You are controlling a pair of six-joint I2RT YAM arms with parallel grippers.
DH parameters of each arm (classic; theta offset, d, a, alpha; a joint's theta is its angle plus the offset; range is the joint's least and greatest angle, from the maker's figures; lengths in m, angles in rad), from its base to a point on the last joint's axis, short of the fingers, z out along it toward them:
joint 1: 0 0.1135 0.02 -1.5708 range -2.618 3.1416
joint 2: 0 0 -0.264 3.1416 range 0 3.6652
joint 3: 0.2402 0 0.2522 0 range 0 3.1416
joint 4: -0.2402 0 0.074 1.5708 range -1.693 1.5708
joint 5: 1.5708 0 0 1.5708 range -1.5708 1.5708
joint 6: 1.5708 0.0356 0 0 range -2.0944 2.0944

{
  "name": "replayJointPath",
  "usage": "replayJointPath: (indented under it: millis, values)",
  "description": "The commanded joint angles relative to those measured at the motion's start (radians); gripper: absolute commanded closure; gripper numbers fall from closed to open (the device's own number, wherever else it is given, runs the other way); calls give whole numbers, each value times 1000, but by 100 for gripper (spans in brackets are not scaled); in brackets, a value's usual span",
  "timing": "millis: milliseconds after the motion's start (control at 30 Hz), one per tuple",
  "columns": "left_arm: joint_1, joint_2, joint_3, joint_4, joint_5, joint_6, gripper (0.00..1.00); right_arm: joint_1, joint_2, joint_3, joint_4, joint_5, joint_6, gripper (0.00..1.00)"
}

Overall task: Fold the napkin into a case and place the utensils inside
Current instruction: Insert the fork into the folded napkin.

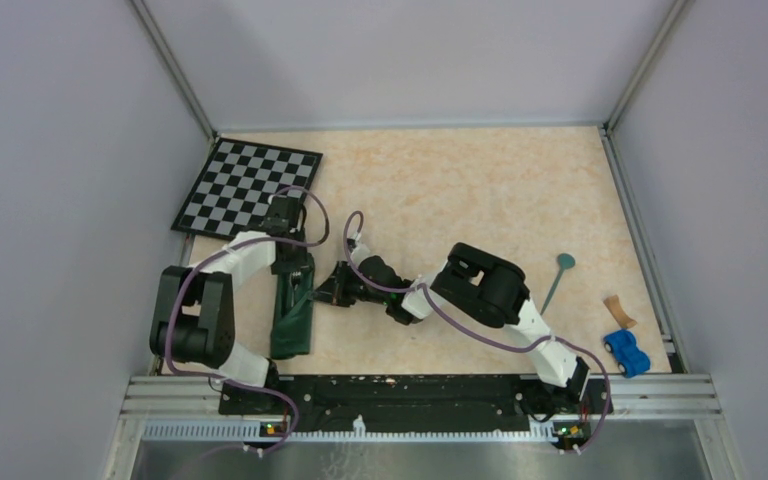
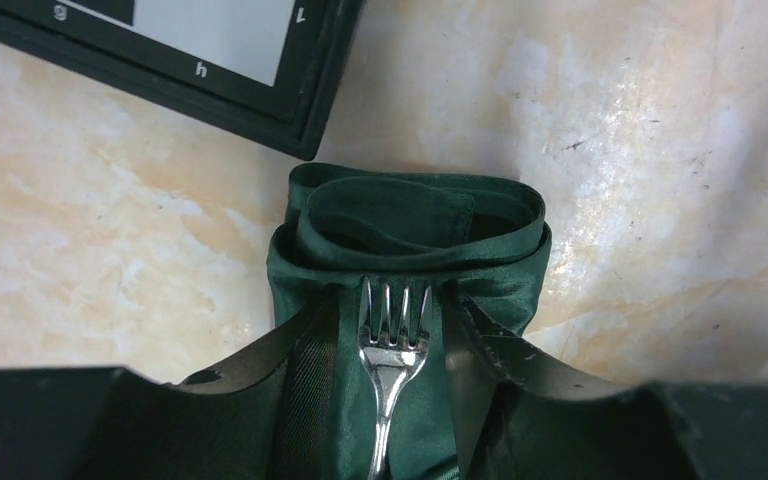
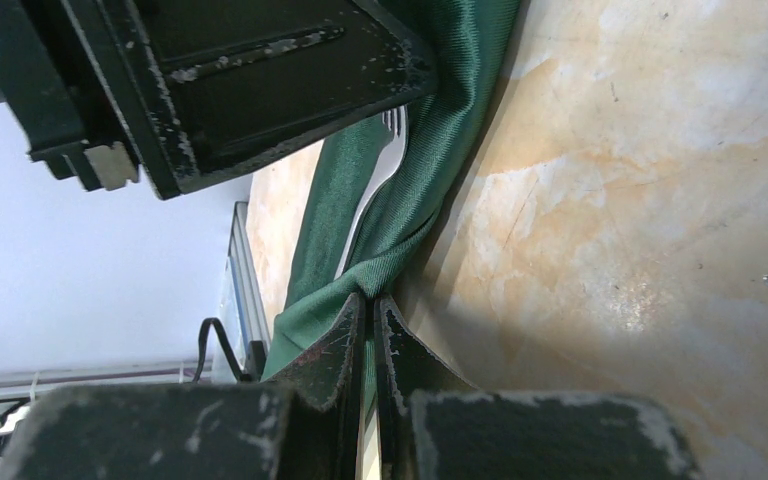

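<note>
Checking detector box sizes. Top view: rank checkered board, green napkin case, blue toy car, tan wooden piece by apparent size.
Largest to smallest:
1. checkered board
2. green napkin case, partly hidden, still clearly second
3. blue toy car
4. tan wooden piece, slimmer than the car

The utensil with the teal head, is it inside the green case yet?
No, the teal-headed utensil lies bare on the table, far to the right of the green case.
</note>
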Motion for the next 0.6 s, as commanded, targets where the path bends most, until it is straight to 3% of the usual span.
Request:
replayJointPath:
  millis: [0,567]
  values:
    - [8,27,36,38,55,44,52,12,27,15,-8,5,-33,100]
    - [9,-61,39,-34,81,-26,77,15,35,29,-22,6,-36,100]
